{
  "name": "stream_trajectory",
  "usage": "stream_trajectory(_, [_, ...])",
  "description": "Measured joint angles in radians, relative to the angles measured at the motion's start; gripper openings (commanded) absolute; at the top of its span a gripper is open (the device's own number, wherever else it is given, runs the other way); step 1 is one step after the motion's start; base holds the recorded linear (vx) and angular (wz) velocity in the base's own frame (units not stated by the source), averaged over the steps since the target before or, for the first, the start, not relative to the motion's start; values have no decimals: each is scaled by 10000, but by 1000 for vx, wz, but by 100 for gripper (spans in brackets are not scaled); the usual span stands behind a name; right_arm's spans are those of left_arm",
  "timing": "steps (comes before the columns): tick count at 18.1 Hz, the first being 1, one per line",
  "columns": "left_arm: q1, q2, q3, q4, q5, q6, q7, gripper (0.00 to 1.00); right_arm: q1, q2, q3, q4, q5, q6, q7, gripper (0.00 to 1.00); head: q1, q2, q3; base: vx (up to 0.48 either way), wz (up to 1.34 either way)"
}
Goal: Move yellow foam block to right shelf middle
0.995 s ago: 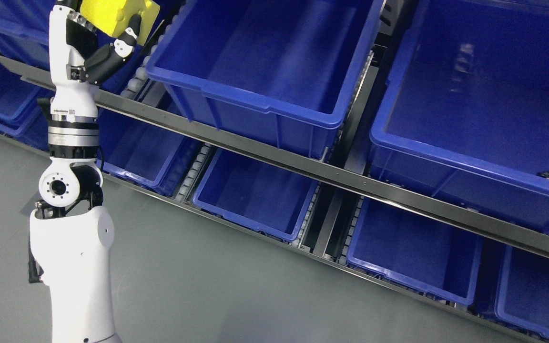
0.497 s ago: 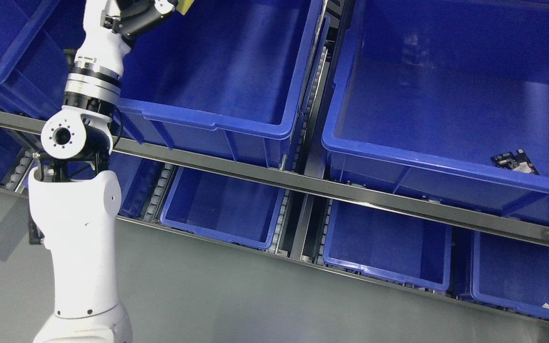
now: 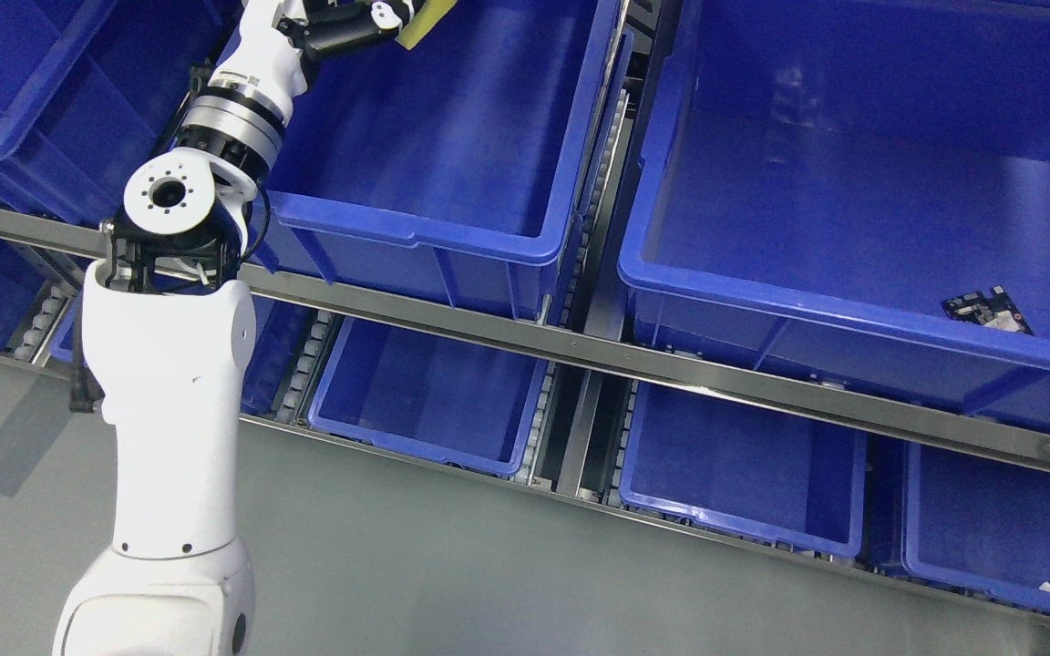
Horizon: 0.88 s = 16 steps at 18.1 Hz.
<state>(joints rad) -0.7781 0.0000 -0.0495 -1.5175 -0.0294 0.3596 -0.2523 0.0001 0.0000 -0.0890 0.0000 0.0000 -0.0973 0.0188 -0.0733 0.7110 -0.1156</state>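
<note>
Where left hand [image 3: 352, 23] curls, yellow foam block [image 3: 425, 20] (mostly cropped) sits.

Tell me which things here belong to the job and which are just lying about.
Part of the job:
- yellow foam block, only a corner showing at the top edge
- left hand, carrying it
- the big blue bin under the hand

Just lying about:
- circuit board in the bin to the right
- lower blue bins
- grey floor
</note>
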Motion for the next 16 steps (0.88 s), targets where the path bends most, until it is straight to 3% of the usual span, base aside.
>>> stream_trajectory(4, [-195, 0, -268, 292, -203, 7, 30, 100, 0, 0, 0, 0, 0, 0, 0, 100, 0, 0, 0, 0, 0])
stream_trajectory(10, [143, 0, -400, 194, -304, -2904, 34, 100, -1, 0, 0, 0, 367, 0, -2, 100, 0, 0, 0, 0, 0])
stream_trajectory(16, [1430, 0, -257, -681, -299, -3918, 129, 100, -1, 0, 0, 0, 103, 0, -1, 100, 0, 0, 0, 0, 0])
